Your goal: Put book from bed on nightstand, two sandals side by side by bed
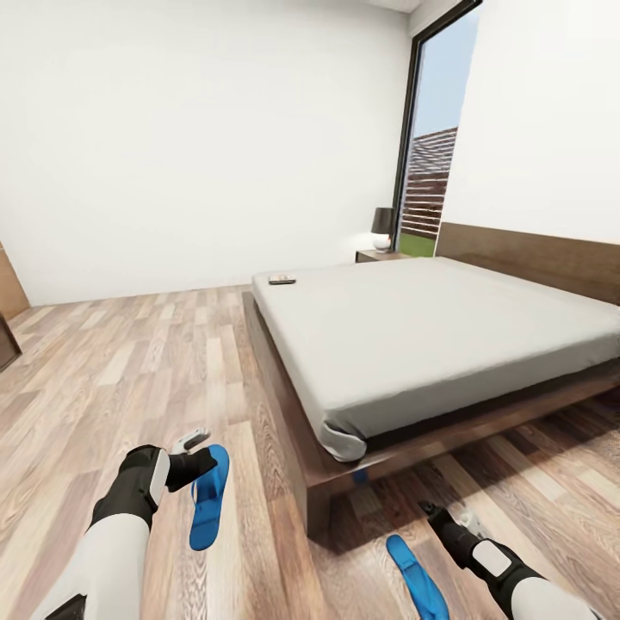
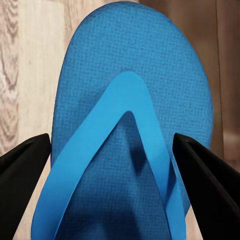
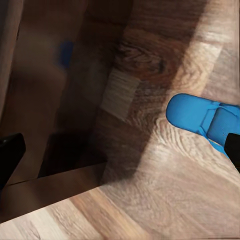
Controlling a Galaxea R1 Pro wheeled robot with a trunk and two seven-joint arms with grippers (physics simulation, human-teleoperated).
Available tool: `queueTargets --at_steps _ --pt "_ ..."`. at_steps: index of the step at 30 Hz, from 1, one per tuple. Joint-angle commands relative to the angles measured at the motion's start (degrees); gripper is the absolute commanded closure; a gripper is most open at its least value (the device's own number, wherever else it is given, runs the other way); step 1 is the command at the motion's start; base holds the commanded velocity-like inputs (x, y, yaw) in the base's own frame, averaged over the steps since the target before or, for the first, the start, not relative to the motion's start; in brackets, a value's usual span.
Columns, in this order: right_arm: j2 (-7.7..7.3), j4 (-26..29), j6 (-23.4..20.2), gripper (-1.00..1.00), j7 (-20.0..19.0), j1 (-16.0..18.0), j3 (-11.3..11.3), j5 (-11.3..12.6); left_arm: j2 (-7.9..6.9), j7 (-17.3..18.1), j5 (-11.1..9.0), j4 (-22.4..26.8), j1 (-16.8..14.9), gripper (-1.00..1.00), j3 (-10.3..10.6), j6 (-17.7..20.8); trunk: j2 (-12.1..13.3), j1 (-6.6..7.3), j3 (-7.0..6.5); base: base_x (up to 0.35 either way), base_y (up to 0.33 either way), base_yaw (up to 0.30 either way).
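Near field, 7 o'clock: left gripper (image 1: 200,443) holding one blue sandal (image 1: 208,497) up off the plank floor (image 1: 103,370), fingers (image 2: 25,160) either side of the sole. 5 o'clock: right gripper (image 1: 430,514) parted, empty, just beside second sandal (image 1: 417,577) off the bed corner. Mid field: bed (image 1: 413,331), grey mattress, dark frame. Far, 12 o'clock: book (image 1: 282,279) on mattress corner. 1 o'clock: nightstand (image 1: 379,255) bearing lamp (image 1: 382,226), beside window (image 1: 430,164).

Matt textured foam sandal (image 2: 130,100), wood-plank floor (image 1: 129,362), smooth grey cloth mattress (image 1: 413,336).
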State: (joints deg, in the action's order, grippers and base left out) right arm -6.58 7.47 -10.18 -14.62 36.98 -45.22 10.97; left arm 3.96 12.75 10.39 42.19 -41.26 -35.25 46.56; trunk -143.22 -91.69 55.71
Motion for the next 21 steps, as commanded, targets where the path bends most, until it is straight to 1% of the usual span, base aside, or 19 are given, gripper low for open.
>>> queueTargets --at_steps 1,9,14,21 --pt "0.01 0.1 -0.4 -1.0 -0.1 0.0 0.0 0.6 0.07 0.5 0.6 0.1 -0.1 1.0 -0.3 0.2 0.0 0.01 0.06 0.0 0.219 -0.182" --pt "0.0 0.1 -0.4 -1.0 -0.1 0.0 0.0 0.5 0.08 0.5 0.6 0.1 -0.1 1.0 -0.3 0.2 0.0 0.01 0.06 -0.002 0.235 -0.182" --pt "-0.01 0.1 -0.4 -1.0 -0.1 0.0 0.0 0.6 0.06 0.5 0.6 0.1 -0.1 1.0 -0.3 0.2 0.0 0.01 0.07 -0.053 0.253 -0.171" --pt "0.08 0.0 -0.4 -1.0 0.0 0.0 0.0 0.6 0.0 0.5 0.6 0.1 -0.1 1.0 -0.3 0.2 0.0 0.01 0.09 -0.073 0.259 -0.042"
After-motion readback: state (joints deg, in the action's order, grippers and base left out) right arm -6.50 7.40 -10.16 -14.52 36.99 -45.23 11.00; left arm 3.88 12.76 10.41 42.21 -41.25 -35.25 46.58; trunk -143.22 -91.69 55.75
